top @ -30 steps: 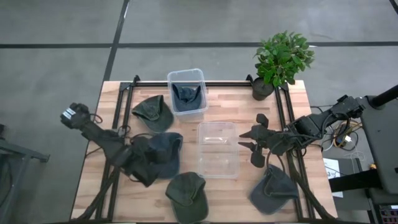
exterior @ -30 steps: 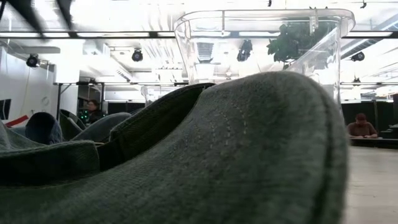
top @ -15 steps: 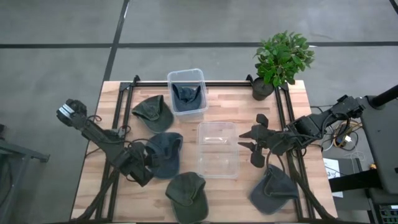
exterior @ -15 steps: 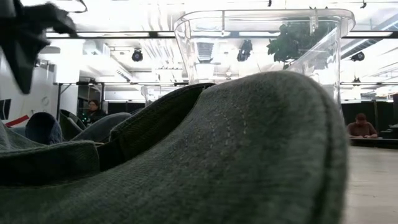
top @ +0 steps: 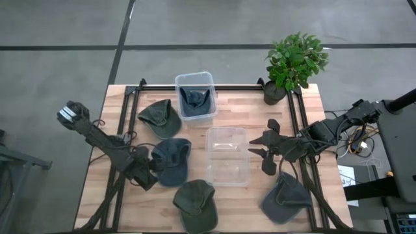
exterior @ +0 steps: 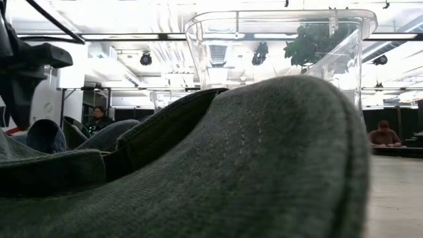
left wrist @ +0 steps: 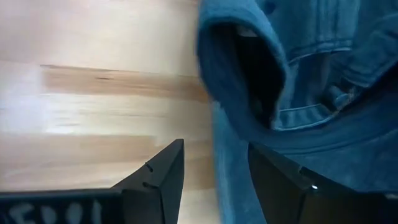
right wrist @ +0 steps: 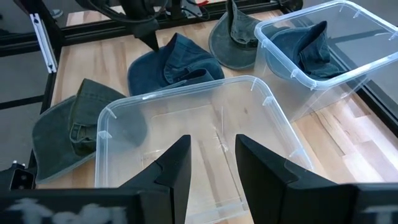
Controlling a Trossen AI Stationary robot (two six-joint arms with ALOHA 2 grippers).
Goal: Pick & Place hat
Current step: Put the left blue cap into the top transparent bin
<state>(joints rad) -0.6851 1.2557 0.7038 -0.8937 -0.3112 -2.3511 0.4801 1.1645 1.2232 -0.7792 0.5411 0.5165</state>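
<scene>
Since half a second ago the left gripper [top: 153, 170] has come down beside the blue denim hat [top: 170, 160] at the middle of the wooden table [top: 121, 195], while the right gripper [top: 262, 149] has not stirred. In the left wrist view the left gripper's two dark fingers [left wrist: 163, 176] stand apart with the hat's brim edge [left wrist: 229, 163] lying between them, not yet pinched; the hat's open underside, with its stitched sweatband, sits just ahead. The right gripper hovers beside the empty clear bin [top: 227, 156], its fingers [right wrist: 177, 168] parted with nothing between them. A second clear bin [top: 195, 97] at the far edge holds another blue hat [top: 195, 99]. An olive hat [top: 160, 117] lies just beside that bin, another olive hat [top: 195, 203] lies at the near edge, and a grey-blue hat [top: 285, 198] rests under the right arm. A potted plant [top: 294, 62] stands at the far right corner. Blurred white letters show on both wrist housings, but they cannot be read. In the low view an olive hat [exterior: 251, 172] fills the foreground, with people seated far behind.
</scene>
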